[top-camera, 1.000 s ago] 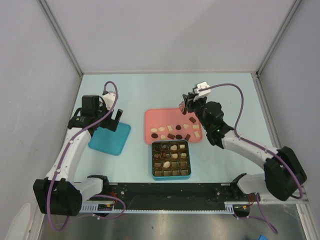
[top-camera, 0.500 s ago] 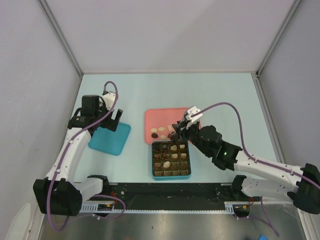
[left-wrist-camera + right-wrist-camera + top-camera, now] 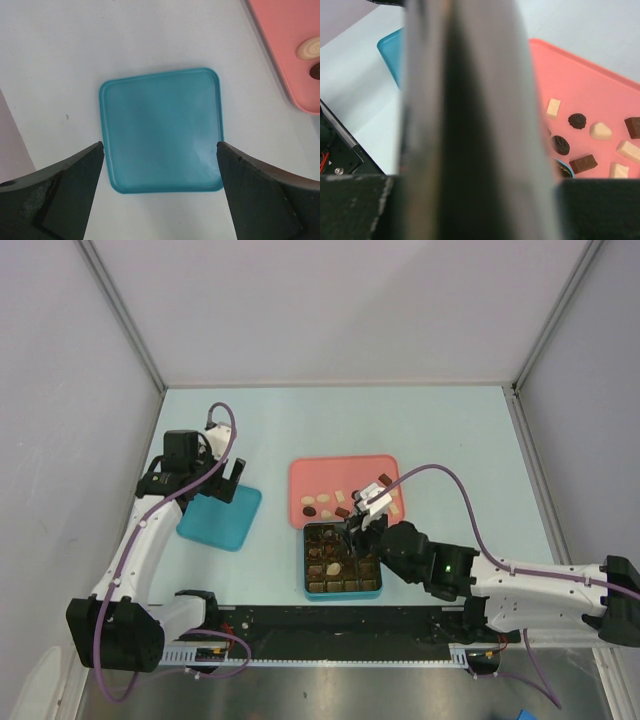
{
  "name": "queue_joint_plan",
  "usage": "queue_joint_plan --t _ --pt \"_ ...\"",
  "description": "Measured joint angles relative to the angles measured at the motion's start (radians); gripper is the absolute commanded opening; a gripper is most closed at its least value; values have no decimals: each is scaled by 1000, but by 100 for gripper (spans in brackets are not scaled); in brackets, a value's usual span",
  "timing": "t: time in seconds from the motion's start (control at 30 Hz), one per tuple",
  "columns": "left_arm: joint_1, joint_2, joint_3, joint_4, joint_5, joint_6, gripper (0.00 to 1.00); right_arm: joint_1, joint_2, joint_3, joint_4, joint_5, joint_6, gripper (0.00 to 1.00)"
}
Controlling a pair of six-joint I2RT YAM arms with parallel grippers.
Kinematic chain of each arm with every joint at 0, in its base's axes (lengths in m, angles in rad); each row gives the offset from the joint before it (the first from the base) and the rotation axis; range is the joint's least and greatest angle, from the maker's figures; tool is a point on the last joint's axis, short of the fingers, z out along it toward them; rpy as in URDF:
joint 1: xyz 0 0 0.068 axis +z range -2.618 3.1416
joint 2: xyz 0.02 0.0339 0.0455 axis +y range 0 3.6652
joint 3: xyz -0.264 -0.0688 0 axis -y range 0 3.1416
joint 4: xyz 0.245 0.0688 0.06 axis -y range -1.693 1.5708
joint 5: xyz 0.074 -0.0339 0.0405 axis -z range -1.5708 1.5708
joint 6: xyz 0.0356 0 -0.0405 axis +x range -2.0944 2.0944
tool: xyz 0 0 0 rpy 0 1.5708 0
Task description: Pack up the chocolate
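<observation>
Several chocolates (image 3: 325,498) lie on the pink tray (image 3: 330,472); in the right wrist view they show as dark, brown and cream pieces (image 3: 577,120). More chocolates (image 3: 333,568) sit in the gold grid of the teal box (image 3: 342,592). My right gripper (image 3: 356,528) hangs over the box's far row, fingers close together. A blurred grey and black mass fills its wrist view, hiding what lies between the jaws. My left gripper (image 3: 232,480) stands wide open above the flat teal lid (image 3: 160,115), touching nothing.
The teal lid (image 3: 218,518) lies left of the pink tray, its corner (image 3: 390,50) also showing in the right wrist view. Grey walls close the table on three sides. The arms' black base rail (image 3: 330,625) runs along the near edge.
My right arm has swung from the pink tray's far right corner down and left to the teal box's far row, its fingers keeping the same narrow gap. The left arm has not moved.
</observation>
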Motion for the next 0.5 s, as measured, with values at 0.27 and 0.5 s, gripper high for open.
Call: queue_joint_plan --t 0.27,0.5 --pt "0 0 0 0 0 0 100 19 0 -9 -17 32 26 35" --pt "0 0 0 1 0 0 100 19 0 -14 -30 54 24 44"
